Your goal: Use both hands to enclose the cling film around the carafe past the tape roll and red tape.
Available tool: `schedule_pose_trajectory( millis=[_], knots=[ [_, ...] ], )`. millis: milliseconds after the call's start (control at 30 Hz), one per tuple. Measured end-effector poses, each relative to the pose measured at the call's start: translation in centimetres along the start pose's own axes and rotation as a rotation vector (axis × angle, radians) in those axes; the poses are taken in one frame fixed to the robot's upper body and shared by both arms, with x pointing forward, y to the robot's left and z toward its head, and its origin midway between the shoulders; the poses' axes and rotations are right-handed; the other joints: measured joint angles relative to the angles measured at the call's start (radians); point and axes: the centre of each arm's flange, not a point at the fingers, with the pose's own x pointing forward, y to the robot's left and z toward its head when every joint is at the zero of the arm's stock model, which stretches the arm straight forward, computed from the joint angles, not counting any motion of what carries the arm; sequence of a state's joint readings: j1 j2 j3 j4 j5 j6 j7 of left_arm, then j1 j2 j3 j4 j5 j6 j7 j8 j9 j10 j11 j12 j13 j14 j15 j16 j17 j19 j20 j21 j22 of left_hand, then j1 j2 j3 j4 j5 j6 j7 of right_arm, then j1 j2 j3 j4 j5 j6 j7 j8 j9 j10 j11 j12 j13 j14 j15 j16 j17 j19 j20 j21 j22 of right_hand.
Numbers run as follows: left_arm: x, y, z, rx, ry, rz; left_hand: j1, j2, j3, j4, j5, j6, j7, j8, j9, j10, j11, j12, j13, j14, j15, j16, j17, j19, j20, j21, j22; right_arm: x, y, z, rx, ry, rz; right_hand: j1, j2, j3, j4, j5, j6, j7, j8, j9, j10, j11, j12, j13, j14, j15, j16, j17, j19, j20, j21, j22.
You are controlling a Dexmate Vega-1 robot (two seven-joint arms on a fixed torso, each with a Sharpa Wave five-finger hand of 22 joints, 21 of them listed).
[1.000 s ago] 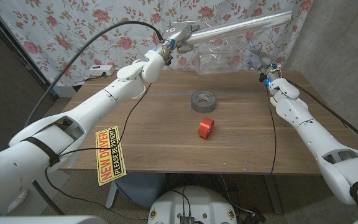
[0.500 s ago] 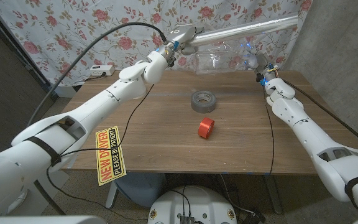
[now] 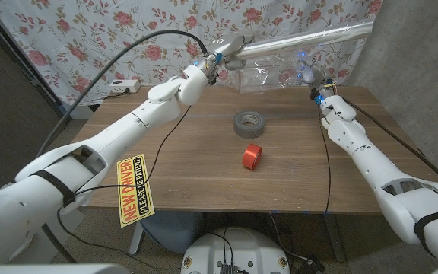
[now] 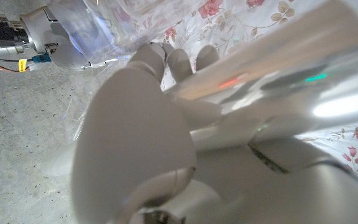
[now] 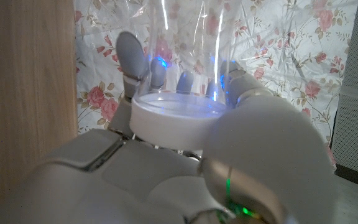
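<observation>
- While both hands are up at the table's far edge, the red tape sits nearest on the wooden table, and the grey tape roll is just past it, well below the arms.
- Left hand is wrapped around the cling film roll, held high with a sheet hanging down.
- Right hand is closed around the clear carafe, lifted off the table.
- Risk, I'd guess: the film could cling to itself or tear if the hands pull unevenly.
- Floral curtain hangs behind.
</observation>
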State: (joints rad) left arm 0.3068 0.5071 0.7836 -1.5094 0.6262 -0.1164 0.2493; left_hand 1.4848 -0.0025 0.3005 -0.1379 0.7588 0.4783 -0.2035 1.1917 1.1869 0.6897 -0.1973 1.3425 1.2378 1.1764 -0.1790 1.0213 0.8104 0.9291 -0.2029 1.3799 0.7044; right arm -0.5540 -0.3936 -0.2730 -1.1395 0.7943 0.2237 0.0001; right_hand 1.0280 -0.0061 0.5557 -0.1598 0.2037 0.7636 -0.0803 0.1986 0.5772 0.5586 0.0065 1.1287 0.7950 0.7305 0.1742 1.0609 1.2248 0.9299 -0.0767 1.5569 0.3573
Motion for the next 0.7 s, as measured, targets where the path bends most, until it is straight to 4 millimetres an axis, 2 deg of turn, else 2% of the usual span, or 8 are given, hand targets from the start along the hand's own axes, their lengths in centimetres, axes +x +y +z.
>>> schedule_pose_trajectory(
  millis=[300, 700],
  knots=[
    [-0.2, -0.1, 1.1, -0.02, -0.022, 0.004, 0.006, 0.002, 0.0, 0.0, 0.0, -0.004, -0.004, 0.007, 0.003, 0.0, 0.0, 0.002, 0.004, 0.0, 0.0, 0.005, -0.003, 0.001, 0.002, 0.0, 0.0, 0.0, -0.1, 0.0, 0.017, -0.021, -0.039, 0.0, 0.0, 0.0, 0.0, 0.0, 0.0, 0.0, 0.0, -0.002, 0.0, 0.0, -0.011, -0.001, 0.0, 0.0, 0.006, 0.0, 0.0, 0.0, 0.0, -0.005],
    [-0.9, 0.2, 1.3, -0.012, -0.028, 0.006, 0.004, 0.003, 0.0, 0.0, 0.0, -0.004, -0.004, 0.007, -0.002, 0.0, 0.0, 0.004, 0.0, 0.0, 0.0, 0.005, -0.004, 0.0, 0.003, 0.0, -0.003, 0.0, -0.6, -0.3, -0.029, -0.042, -0.111, -0.001, 0.001, 0.0, 0.0, 0.0, 0.0, 0.0, 0.0, -0.003, 0.0, 0.0, -0.011, -0.003, 0.0, 0.0, 0.006, -0.001, 0.0, 0.0, 0.0, -0.004]
  ],
)
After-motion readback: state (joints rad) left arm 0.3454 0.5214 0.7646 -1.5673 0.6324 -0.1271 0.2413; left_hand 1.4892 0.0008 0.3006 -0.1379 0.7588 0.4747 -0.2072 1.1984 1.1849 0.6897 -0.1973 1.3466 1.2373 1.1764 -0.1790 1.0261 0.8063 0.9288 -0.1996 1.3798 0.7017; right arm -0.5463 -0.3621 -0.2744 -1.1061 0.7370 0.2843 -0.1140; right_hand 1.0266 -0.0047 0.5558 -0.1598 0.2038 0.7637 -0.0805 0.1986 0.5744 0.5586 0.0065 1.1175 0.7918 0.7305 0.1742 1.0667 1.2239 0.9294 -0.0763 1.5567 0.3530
